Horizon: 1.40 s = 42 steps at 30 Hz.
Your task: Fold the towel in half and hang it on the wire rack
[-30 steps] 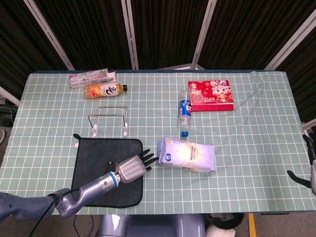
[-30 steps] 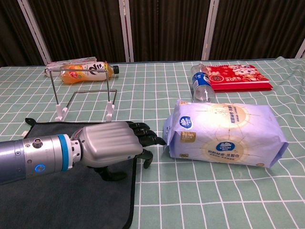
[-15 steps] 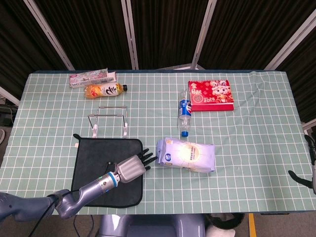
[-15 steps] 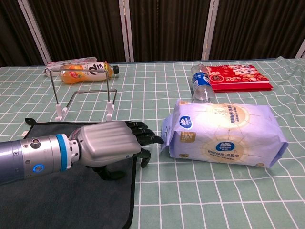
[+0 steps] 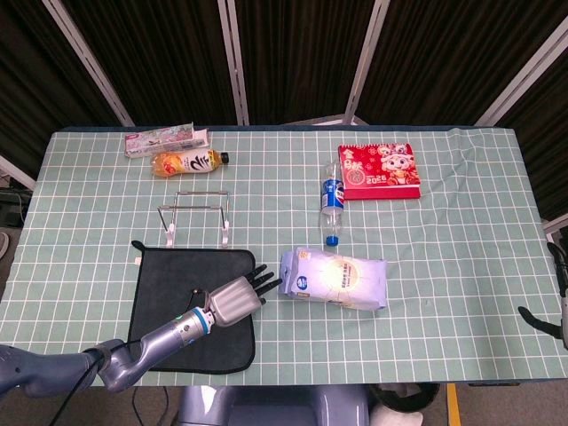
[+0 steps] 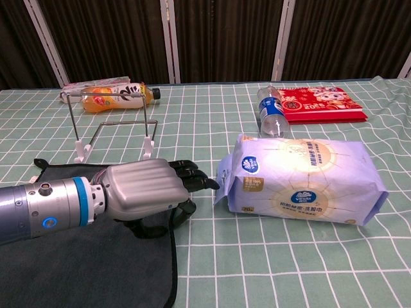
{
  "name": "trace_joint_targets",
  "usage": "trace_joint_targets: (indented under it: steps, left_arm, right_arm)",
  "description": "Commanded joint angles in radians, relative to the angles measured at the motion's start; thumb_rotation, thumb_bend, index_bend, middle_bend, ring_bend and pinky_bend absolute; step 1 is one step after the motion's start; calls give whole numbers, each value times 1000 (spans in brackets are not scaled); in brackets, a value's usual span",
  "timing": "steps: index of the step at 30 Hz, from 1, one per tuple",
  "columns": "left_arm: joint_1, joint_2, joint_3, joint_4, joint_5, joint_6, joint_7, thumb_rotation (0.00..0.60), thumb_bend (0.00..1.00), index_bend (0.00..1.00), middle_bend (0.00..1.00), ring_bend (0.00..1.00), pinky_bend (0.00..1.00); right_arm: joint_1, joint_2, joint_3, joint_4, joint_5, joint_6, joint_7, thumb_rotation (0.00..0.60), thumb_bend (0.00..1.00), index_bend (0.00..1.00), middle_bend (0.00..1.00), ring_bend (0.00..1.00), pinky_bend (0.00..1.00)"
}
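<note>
A dark towel [image 5: 169, 284] lies flat at the table's front left, also seen in the chest view [image 6: 77, 269]. My left hand [image 5: 235, 300] lies over its right edge, fingers pointing at the tissue pack. In the chest view the left hand [image 6: 144, 190] has its thumb on top of the towel and its index finger at the outer side of that edge, and pinches it. The wire rack [image 5: 197, 211] stands upright just behind the towel, and the chest view shows the rack [image 6: 115, 122] empty. My right hand [image 5: 557, 297] shows only partly at the far right edge, fingers apart, holding nothing.
A tissue pack [image 5: 335, 279] lies just right of the towel, almost touching my fingertips. A water bottle [image 5: 331, 202] and a red box [image 5: 380, 171] lie behind it. An orange drink bottle [image 5: 188, 162] and a pink box [image 5: 165, 139] sit behind the rack.
My left hand has drawn back a little to the left, and the towel's right edge has shifted left with it. The right hand stayed put.
</note>
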Motion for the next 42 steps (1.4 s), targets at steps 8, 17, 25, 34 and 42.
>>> trace_joint_targets:
  steps: [8,17,25,34,42]
  left_arm:
    - [-1,5,5,-7,-7,1,3,600,542,554,0,0,0]
    - [9,22,14,-21,-2,25,9,600,543,640,0,0,0]
    - [52,85,53,-58,22,88,-6,600,547,674,0,0,0]
    - [121,181,114,-70,63,178,-25,600,547,690,0,0,0]
    - [183,252,165,-43,99,248,-98,600,546,689,0,0,0]
  right_arm:
    - [-1,1,-1,-1,-4,1,1,600,0,0,0,0,0]
    - [-2,2,-2,-2,-8,5,3,600,0,0,0,0,0]
    - [-6,6,-4,-7,-19,15,11,600,0,0,0,0,0]
    - [-11,9,-9,-14,-36,28,12,600,0,0,0,0,0]
    - [-13,11,-13,-17,-48,36,15,600,0,0,0,0,0]
